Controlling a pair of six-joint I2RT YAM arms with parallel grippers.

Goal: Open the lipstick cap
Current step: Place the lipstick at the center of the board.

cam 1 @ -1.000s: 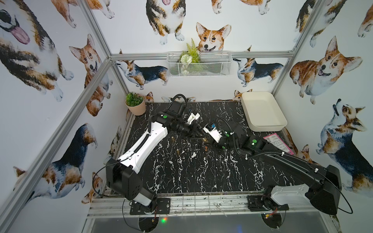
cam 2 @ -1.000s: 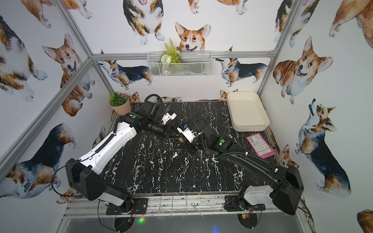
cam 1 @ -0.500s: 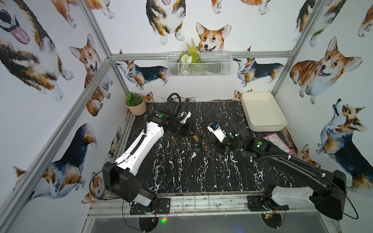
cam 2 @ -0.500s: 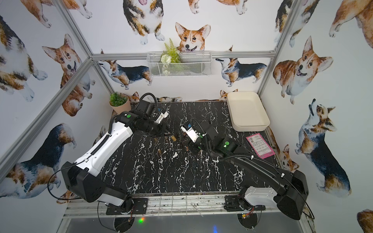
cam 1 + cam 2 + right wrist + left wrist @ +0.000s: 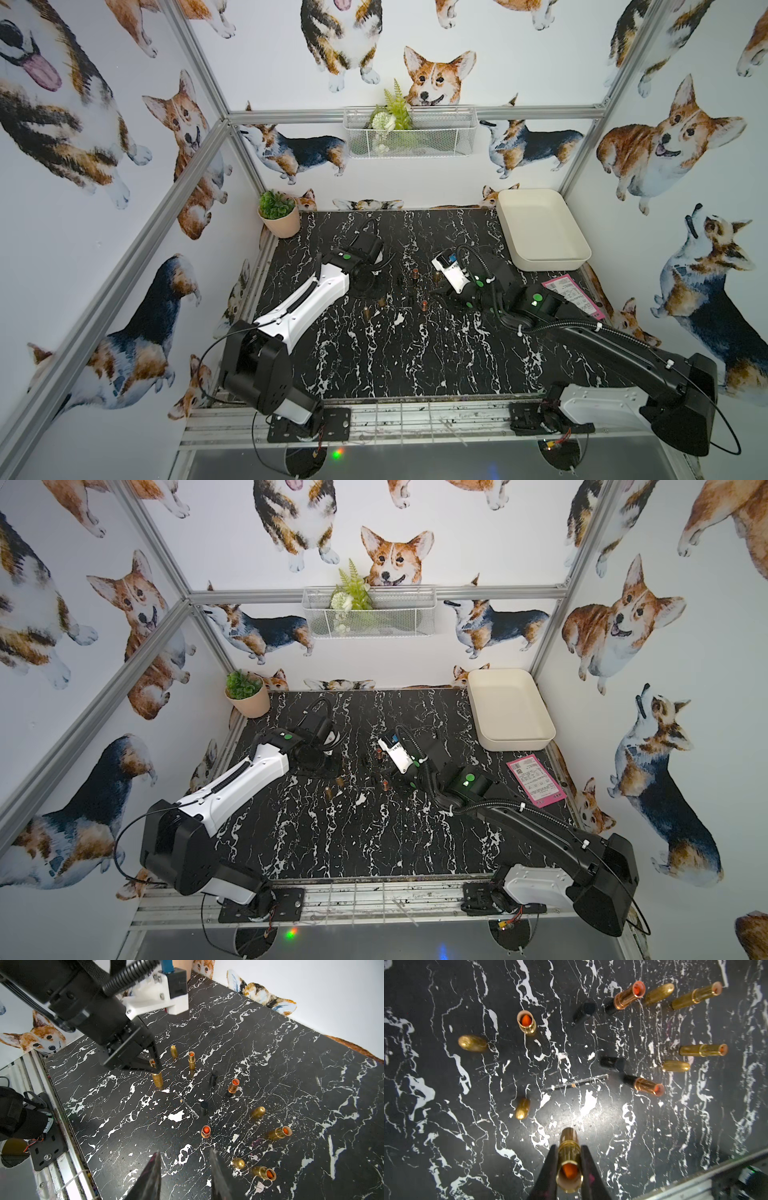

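Observation:
My left gripper (image 5: pixel 569 1146) is shut on a gold lipstick (image 5: pixel 569 1159). The lipstick has no cap on, and its orange stick shows in the open tube. In the right wrist view the left gripper (image 5: pixel 154 1065) holds this lipstick (image 5: pixel 157 1080) upright, its base at or just above the black marble table (image 5: pixel 270 1053). My right gripper (image 5: pixel 184 1151) is open over the table with nothing between its fingers. A loose gold cap (image 5: pixel 238 1163) stands just beside it. I cannot tell which loose cap belongs to the held lipstick. In a top view the right gripper (image 5: pixel 436 293) sits right of the left gripper (image 5: pixel 370 286).
Several uncapped gold and copper lipsticks (image 5: pixel 526 1022), gold caps (image 5: pixel 473 1043) and black caps (image 5: pixel 585 1011) stand scattered mid-table. A white tray (image 5: pixel 540 232) is at the back right, with a pink paper (image 5: pixel 573 297) in front of it. A potted plant (image 5: pixel 278 214) is at the back left.
A second ago the two grippers met over the middle of the table. They have since parted: the left arm drew back left and down with the lipstick, and the right arm pulled away to the right.

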